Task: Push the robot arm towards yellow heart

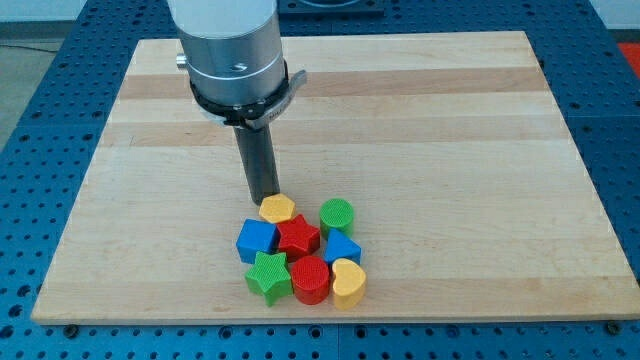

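Note:
The yellow heart (348,282) lies at the bottom right of a tight cluster of blocks near the board's bottom edge. My tip (265,199) stands at the cluster's top, touching or just above the yellow hexagon (277,209). Between my tip and the heart lie the red star (298,237), the blue block (341,248) and the red cylinder (310,279). The heart is to the lower right of my tip.
The cluster also holds a green cylinder (337,214), a blue cube-like block (257,240) and a green star (269,276). The wooden board (420,120) lies on a blue perforated table. The arm's grey body (230,50) hangs over the board's top left.

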Controlling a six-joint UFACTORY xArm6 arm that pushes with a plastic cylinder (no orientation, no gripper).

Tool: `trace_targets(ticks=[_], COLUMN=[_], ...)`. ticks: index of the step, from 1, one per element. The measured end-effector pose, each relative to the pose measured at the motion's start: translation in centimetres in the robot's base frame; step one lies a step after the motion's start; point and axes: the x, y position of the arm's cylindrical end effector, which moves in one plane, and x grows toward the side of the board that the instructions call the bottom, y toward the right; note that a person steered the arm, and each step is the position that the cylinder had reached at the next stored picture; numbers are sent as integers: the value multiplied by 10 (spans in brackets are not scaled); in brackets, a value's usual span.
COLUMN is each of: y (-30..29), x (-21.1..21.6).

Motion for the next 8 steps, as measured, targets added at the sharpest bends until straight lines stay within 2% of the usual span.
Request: trace_targets(ticks=[1,2,3,4,5,6,7,8], y=[1,28,119,220,291,317,309,279], x=[-19,-57,-73,-62,-26,37,102,130])
